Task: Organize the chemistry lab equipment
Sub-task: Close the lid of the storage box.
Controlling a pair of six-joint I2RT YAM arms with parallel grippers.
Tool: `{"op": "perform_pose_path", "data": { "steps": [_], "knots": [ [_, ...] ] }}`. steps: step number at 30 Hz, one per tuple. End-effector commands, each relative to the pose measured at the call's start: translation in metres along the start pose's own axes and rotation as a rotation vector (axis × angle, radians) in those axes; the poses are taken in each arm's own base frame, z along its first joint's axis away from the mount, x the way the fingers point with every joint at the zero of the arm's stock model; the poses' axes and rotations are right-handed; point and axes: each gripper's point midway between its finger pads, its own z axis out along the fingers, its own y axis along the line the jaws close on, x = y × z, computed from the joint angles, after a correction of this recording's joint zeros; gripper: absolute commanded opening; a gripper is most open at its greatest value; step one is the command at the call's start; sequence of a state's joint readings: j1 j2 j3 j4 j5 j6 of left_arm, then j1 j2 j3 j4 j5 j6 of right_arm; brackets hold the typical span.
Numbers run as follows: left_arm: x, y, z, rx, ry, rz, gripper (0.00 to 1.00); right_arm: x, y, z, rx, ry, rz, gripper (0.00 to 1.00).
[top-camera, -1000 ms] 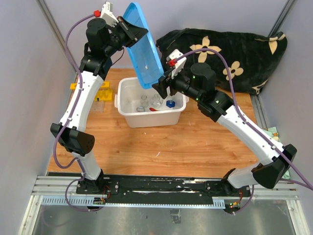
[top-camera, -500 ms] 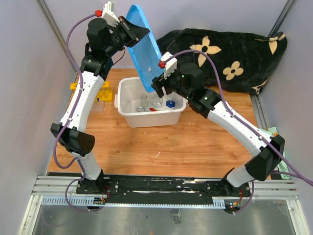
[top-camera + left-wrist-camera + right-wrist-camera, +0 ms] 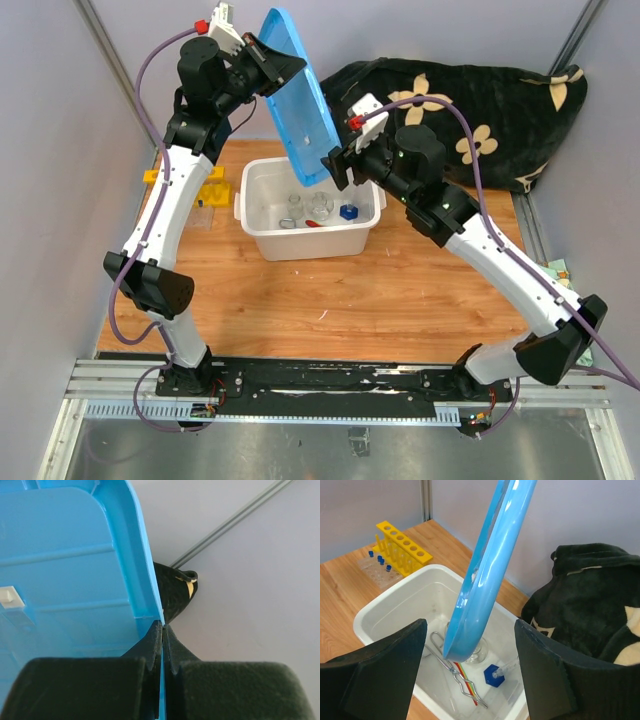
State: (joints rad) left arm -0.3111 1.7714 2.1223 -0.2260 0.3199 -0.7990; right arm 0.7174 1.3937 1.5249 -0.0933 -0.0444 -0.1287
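My left gripper (image 3: 285,65) is shut on the top edge of the blue lid (image 3: 300,100), which hangs tilted high above the white bin (image 3: 262,240). The left wrist view shows the pinch (image 3: 163,627) on the lid's rim (image 3: 75,570). My right gripper (image 3: 338,165) stands open at the lid's lower end, its fingers either side of the lid (image 3: 490,565) without touching it. In the bin lie a glass flask (image 3: 480,652), metal tweezers (image 3: 452,672), a thin red-orange tool (image 3: 467,675) and a blue-based glass piece (image 3: 492,675).
A yellow holed tube rack (image 3: 402,547) and blue-capped tubes (image 3: 380,562) sit on the wooden table left of the bin. The black flower-patterned blanket (image 3: 480,110) is piled at the back right, close behind my right wrist.
My right gripper swung left and down a little, then came back up and right beside the lid's lower end. The lid tilted slightly and stays held high.
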Motion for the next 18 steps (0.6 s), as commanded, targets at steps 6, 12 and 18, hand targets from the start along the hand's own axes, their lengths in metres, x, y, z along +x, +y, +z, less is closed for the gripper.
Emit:
{"op": "perform_pose_path", "data": {
  "steps": [6, 12, 18],
  "knots": [
    [-0.014, -0.040, -0.009, 0.107, -0.040, 0.020, 0.00, 0.009, 0.002, 0.022, -0.013, -0.001, 0.057, 0.72],
    [-0.003, -0.046, -0.007, 0.124, -0.016, 0.008, 0.00, 0.022, 0.002, 0.037, -0.018, 0.011, 0.074, 0.69],
    [0.003, -0.046, -0.008, 0.124, -0.002, 0.002, 0.00, 0.033, -0.007, 0.045, 0.031, 0.035, 0.072, 0.31]
  ]
}}
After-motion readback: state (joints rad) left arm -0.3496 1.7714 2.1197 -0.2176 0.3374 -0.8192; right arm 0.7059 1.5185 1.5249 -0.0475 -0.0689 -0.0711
